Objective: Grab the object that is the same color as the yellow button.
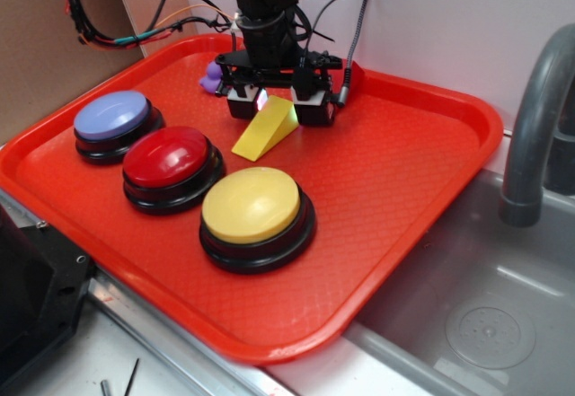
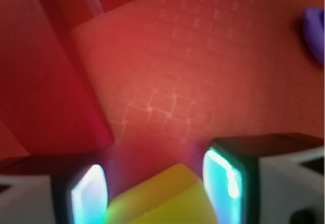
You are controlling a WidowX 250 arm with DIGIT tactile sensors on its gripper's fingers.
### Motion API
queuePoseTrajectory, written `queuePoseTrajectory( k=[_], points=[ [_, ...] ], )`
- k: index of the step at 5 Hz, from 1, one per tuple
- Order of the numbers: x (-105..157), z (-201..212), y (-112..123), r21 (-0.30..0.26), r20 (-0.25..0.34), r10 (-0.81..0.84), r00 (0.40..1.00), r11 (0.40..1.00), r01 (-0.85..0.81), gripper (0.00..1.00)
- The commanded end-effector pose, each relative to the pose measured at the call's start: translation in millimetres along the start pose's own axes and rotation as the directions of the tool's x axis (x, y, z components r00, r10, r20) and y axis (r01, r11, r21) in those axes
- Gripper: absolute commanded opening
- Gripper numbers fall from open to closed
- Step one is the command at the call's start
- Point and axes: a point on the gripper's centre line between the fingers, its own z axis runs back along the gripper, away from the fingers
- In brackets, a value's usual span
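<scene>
Exterior view showed the gripper [image 1: 277, 106] lowered onto the far part of the red tray [image 1: 422, 171], its two blocky fingers straddling the tall end of the yellow wedge [image 1: 267, 130]; the wedge's thin end pointed toward the buttons. Wrist view confirmed it: yellow wedge [image 2: 157, 198] sat between the glowing finger pads [image 2: 222, 179], touching both, so the jaws were already pinching it. Placement reads as a deliberate straddle of the narrow width, likely because the sloped face would offer no flat purchase. Wedge looked smooth, hard plastic, sharp-edged, matching the yellow button [image 1: 252, 206], a glossy dome on a black round base nearest the camera. Red button [image 1: 172, 157] and lavender-blue button [image 1: 112, 115] lay in a row beyond it, the red one close to the wedge's thin end. Purple duck [image 1: 212, 76] sat just behind the gripper, partly hidden. A red block [image 2: 48, 76] stood close on the left of the wrist view, blurred. Tray surface was waffle-textured, probably grippy enough to hold the wedge during closing.
</scene>
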Motion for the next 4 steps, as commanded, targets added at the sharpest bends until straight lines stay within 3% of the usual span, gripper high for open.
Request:
queuePoseTrajectory(
  k=[1, 3, 4],
  points=[
    [1, 62, 8, 0.015, 0.025, -0.089, 0.996, 0.996, 0.088, 0.0],
    [-19, 163, 5, -0.083, -0.006, -0.17, 0.985, 0.982, 0.169, 0.0],
    [-29, 198, 13, -0.12, 0.006, -0.156, 0.988, 0.981, 0.155, 0.0]
  ],
)
